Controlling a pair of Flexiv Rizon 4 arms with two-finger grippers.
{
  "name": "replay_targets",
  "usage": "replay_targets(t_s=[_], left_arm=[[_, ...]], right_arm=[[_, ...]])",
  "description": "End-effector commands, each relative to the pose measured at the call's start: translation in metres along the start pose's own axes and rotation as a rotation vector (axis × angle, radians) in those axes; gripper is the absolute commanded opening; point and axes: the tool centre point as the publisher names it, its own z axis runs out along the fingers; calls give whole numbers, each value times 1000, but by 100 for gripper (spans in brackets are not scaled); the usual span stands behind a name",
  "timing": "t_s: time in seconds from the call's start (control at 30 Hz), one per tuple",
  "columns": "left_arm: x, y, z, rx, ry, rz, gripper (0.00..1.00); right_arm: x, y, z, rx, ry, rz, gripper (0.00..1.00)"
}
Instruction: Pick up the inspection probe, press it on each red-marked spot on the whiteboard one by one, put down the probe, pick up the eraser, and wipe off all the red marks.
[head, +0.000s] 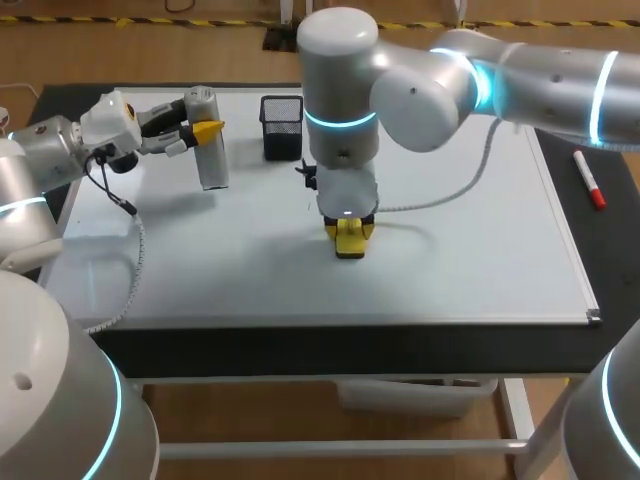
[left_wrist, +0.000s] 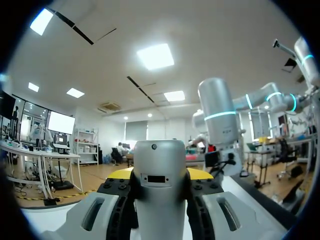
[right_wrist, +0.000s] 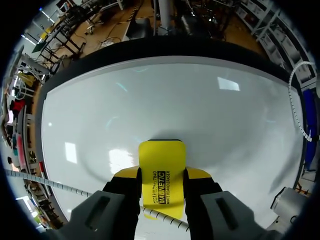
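Left gripper (head: 200, 132) clamped on probe (head: 210, 160), upper left; right gripper (head: 350, 232) gripping yellow eraser (right_wrist: 161, 167) on whiteboard (head: 480, 240), frame center.

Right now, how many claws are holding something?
2. The left claw grips the grey probe by the whiteboard's far-left corner; the right claw holds the yellow eraser at the whiteboard's middle.

Eraser (head: 350, 248): was bright yellow, with black lettering on its upper face.
Probe (head: 212, 165): was plain silver-grey.
Left tool (head: 205, 131): had yellow tips on black and pale grey housing.
Right tool (head: 349, 232): had yellow tips, matching the eraser.
Whiteboard (head: 450, 260): was white.
Pen holder (head: 282, 125): was black mesh.
Marker (head: 589, 180): had a white barrel and red ends.
Arms (head: 430, 90): were silver-grey, with glowing cyan rings.
Table (head: 603, 250): was black.
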Motion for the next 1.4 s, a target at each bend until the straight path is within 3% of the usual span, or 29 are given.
replay_targets(t_s=[0.03, 0.63, 0.93, 1.4], left_arm=[[0, 0, 1, 1, -1, 2, 0], [0, 0, 1, 1, -1, 2, 0], [0, 0, 1, 1, -1, 2, 0], [0, 0, 1, 1, -1, 2, 0]], right_arm=[[14, -1, 9, 4, -4, 9, 0], [47, -7, 12, 3, 16, 76, 0], [59, -27, -19, 46, -2, 87, 0], [59, -27, -19, 46, -2, 87, 0]])
